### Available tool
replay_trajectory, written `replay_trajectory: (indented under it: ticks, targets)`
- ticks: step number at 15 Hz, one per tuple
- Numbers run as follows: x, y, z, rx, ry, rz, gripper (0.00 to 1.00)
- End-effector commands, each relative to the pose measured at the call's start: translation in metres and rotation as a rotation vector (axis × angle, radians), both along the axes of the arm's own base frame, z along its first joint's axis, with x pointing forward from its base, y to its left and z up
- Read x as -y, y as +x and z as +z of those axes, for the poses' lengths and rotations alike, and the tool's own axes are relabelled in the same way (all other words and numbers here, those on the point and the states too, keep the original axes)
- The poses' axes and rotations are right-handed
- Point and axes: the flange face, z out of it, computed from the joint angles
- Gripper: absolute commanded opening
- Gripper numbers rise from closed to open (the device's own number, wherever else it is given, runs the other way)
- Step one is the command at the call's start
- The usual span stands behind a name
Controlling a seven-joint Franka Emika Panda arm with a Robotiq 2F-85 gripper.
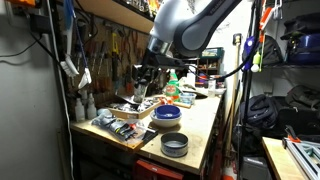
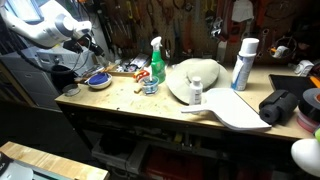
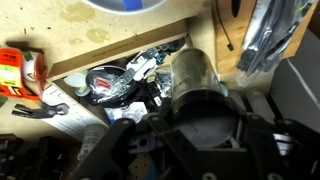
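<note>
In the wrist view my gripper [image 3: 195, 125] is closed around a clear jar, whose dark round end faces the camera. The jar hangs over a shallow tray of tools and small parts [image 3: 120, 80] on the wooden bench. In both exterior views the gripper [image 1: 143, 85] [image 2: 88, 45] hovers above the bench's far end, over the tray [image 1: 125, 125]. A blue bowl [image 1: 167, 113] [image 2: 98, 80] sits just beside the tray, and the rim of the white bowl under it shows at the top of the wrist view [image 3: 130, 4].
A grey round tin [image 1: 174, 144] sits near the bench's front edge. A green spray bottle [image 2: 157, 62], a white hat-like object [image 2: 195, 80], a white spray can [image 2: 243, 62] and a black bundle [image 2: 285, 105] stand along the bench. Tools hang on the wall behind.
</note>
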Motion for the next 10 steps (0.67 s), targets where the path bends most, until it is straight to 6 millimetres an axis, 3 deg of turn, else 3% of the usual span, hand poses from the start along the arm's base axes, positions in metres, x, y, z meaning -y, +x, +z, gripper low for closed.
replay_trajectory:
  ticks: [1, 7, 8, 10]
  targets:
    - [0.004, 0.005, -0.004, -0.007, 0.000, -0.012, 0.54]
    - [0.008, 0.011, -0.007, -0.009, 0.002, -0.022, 0.54]
    - [0.008, 0.012, -0.007, -0.009, 0.002, -0.022, 0.29]
    - [0.015, 0.019, -0.009, -0.006, -0.008, -0.034, 0.29]
